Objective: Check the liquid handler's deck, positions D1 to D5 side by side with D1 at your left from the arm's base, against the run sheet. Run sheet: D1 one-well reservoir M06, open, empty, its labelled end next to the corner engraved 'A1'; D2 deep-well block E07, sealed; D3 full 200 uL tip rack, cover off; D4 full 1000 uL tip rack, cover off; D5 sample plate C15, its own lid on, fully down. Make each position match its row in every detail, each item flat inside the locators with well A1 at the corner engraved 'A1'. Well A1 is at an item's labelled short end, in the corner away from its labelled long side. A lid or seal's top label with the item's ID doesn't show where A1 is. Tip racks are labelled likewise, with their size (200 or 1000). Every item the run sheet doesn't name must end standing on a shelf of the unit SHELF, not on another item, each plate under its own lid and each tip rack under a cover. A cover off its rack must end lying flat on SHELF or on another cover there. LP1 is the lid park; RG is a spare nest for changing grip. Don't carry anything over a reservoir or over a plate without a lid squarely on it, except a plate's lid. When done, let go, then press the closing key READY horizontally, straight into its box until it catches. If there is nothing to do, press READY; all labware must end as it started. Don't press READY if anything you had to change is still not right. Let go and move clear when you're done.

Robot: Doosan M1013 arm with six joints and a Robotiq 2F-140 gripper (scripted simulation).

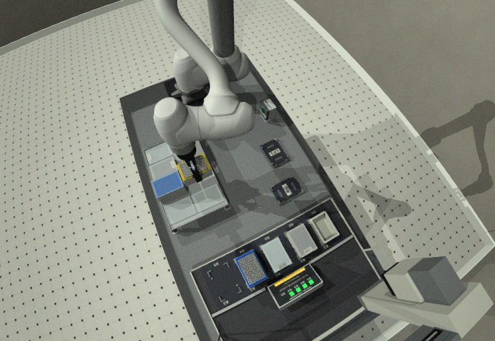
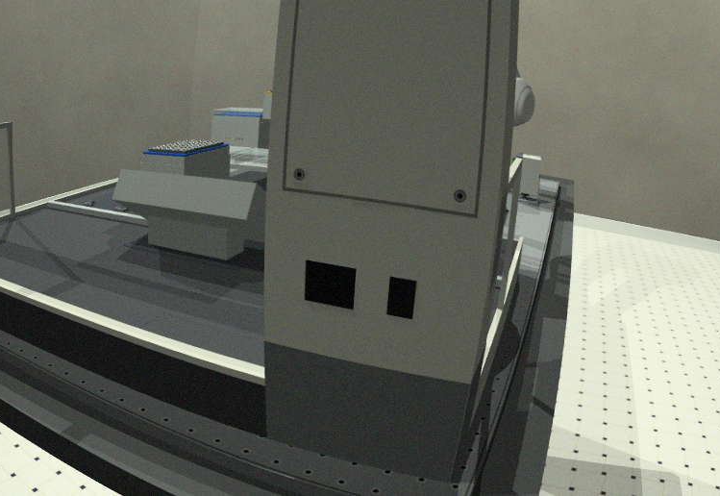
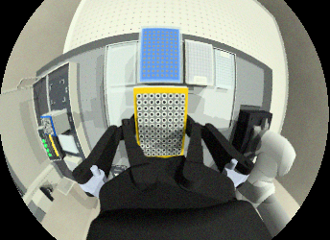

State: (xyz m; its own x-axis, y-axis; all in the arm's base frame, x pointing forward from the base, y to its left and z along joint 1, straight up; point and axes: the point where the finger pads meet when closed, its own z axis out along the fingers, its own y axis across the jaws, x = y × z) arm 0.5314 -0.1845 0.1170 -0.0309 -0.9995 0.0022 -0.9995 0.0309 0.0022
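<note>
My gripper (image 1: 193, 168) is shut on a yellow-rimmed tip rack (image 1: 193, 165) with its cover off. It holds the rack over the far part of the shelf unit SHELF (image 1: 188, 188). In the wrist view the rack (image 3: 160, 120) sits between my two fingers. On the deck, the left position (image 1: 224, 281) holds nothing. To its right stand a blue-rimmed open tip rack (image 1: 250, 267), a white item (image 1: 275, 254), another white item (image 1: 301, 240) and an open reservoir (image 1: 322, 227). I cannot tell whether the held rack touches the shelf.
SHELF also carries a blue-covered rack (image 1: 167, 184) and two pale plates (image 1: 160, 160) beside it. Two dark nests (image 1: 275, 153) (image 1: 287, 189) lie to the right. The READY key box (image 1: 267, 108) is near the arm's base. A status panel (image 1: 294, 285) sits before the deck.
</note>
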